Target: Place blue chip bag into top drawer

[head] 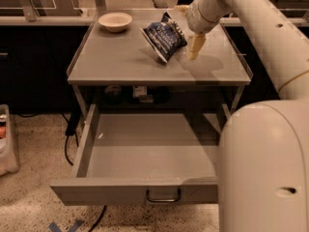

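The blue chip bag (164,36) lies crumpled and tilted on the grey tabletop (130,64), at the back middle. My gripper (188,33) hangs just to the right of the bag, close to it, open and holding nothing; one yellowish finger (195,47) points down at the tabletop. The top drawer (135,190) below the tabletop is pulled fully out, with nothing in it, its curved handle (163,195) facing me. My arm's big white link (263,168) hides the drawer's right end.
A white bowl (115,21) stands at the tabletop's back left. Small dark items (140,93) sit on the shelf under the tabletop. Cables (71,129) and a clear container (7,139) are on the speckled floor at the left. Dark cabinets stand behind.
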Controlling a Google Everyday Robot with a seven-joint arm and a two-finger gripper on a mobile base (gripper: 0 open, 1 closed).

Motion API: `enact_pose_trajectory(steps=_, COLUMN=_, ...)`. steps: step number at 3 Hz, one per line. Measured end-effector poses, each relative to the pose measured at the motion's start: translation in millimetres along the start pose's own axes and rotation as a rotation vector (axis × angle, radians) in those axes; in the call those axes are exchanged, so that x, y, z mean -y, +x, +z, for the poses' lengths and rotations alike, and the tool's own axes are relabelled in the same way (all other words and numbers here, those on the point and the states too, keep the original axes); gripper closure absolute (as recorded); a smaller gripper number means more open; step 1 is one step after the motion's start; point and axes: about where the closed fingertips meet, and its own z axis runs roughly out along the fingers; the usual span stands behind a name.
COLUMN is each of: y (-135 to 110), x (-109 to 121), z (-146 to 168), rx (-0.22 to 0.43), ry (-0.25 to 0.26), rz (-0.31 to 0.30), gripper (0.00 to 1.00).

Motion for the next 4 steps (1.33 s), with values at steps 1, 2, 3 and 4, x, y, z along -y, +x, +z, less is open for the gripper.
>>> enact_pose_trajectory(steps=1, y=-6.4, x=10.1, z=10.7, rx=0.023, ry=-0.008, rz=-0.026, gripper=0.00)
enact_pose_trajectory(steps=2, y=-22.3, x=7.6, z=31.6, rx=0.104, ry=-0.046, rz=-0.045, gripper=0.00)
enact_pose_trajectory(steps=3, y=-33.6, x=8.3, z=45.0, rx=0.153, ry=-0.060, rz=-0.061, gripper=0.00)
enact_pose_trajectory(steps=4, y=-43.0, x=8.7, z=54.3, rx=0.183, ry=-0.074, rz=-0.080, gripper=0.00)
